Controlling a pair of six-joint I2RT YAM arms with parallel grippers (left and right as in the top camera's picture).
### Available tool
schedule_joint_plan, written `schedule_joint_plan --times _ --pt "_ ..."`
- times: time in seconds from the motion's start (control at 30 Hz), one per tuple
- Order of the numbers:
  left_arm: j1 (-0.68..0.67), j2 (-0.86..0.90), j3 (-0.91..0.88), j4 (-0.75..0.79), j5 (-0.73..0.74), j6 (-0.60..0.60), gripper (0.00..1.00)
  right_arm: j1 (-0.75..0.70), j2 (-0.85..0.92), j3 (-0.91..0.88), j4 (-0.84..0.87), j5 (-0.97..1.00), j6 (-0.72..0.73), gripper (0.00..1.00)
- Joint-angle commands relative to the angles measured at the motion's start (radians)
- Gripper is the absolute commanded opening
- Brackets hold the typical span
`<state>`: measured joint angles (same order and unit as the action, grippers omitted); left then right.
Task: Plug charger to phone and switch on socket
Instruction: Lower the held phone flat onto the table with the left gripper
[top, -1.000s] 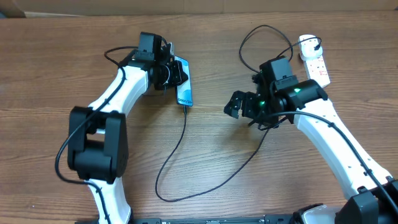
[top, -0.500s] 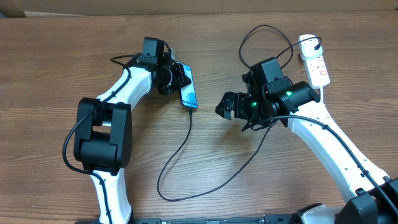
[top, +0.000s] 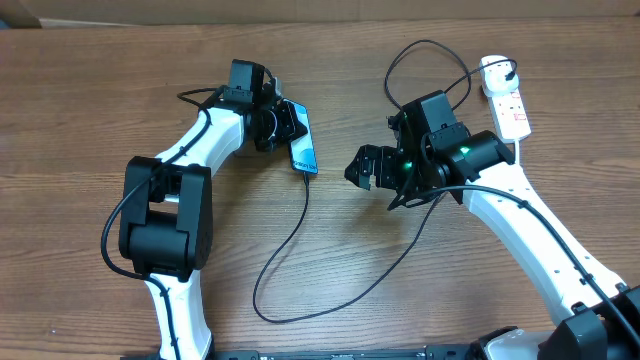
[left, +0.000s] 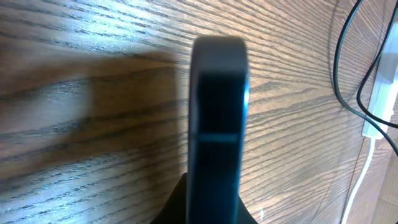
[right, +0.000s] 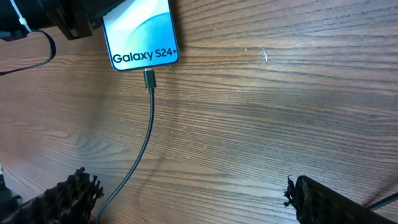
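- well, nearest you the charger (top: 300, 240) cable loops across the table (top: 80, 250).
- your right gripper (top: 362, 170) hangs with fingers spread wide, near the phone (top: 303, 150).
- your left gripper (top: 272, 125) is clamped on the phone, with the charger's connector plugged in.
- farthest, the socket (top: 508, 105) lies far right.

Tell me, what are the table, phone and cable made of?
The table looks like wood or wood-look laminate, matte, with visible grain. The phone has a smooth, glassy, lit front; its dark edge could be metal or plastic. The cable is thin and black, probably a flexible plastic sheath, since it lies in loose curves.
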<state>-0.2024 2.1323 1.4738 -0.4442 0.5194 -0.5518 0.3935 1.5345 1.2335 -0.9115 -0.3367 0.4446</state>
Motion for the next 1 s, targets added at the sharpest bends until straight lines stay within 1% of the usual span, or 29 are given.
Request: schedule_joint_plan --times 0.0,0.13,0.3,0.43,0.8,0.9,0.97 --pt "-0.003 0.007 0.014 0.011 0.008 -0.009 0.06 0.005 -0.016 0.015 0.005 -0.009 -0.004 1.00" --pt "-0.005 0.007 0.014 0.007 0.005 -0.005 0.04 0.005 -0.016 0.015 0.005 -0.009 -0.004 1.00" --pt "-0.008 0.007 0.014 -0.003 -0.016 0.006 0.08 0.005 -0.016 0.015 0.006 -0.009 -0.004 1.00" --pt "-0.008 0.008 0.014 -0.023 -0.051 0.006 0.08 0.005 -0.016 0.015 0.002 -0.009 -0.004 1.00" --pt "-0.014 0.083 0.014 -0.014 -0.020 0.006 0.07 0.005 -0.016 0.015 -0.003 -0.009 -0.004 1.00" --pt "-0.014 0.085 0.014 -0.010 -0.026 0.019 0.08 0.005 -0.016 0.015 -0.005 -0.009 -0.004 1.00" --pt "-0.012 0.085 0.014 0.002 -0.026 0.032 0.11 0.005 -0.016 0.015 -0.009 -0.009 -0.004 1.00"
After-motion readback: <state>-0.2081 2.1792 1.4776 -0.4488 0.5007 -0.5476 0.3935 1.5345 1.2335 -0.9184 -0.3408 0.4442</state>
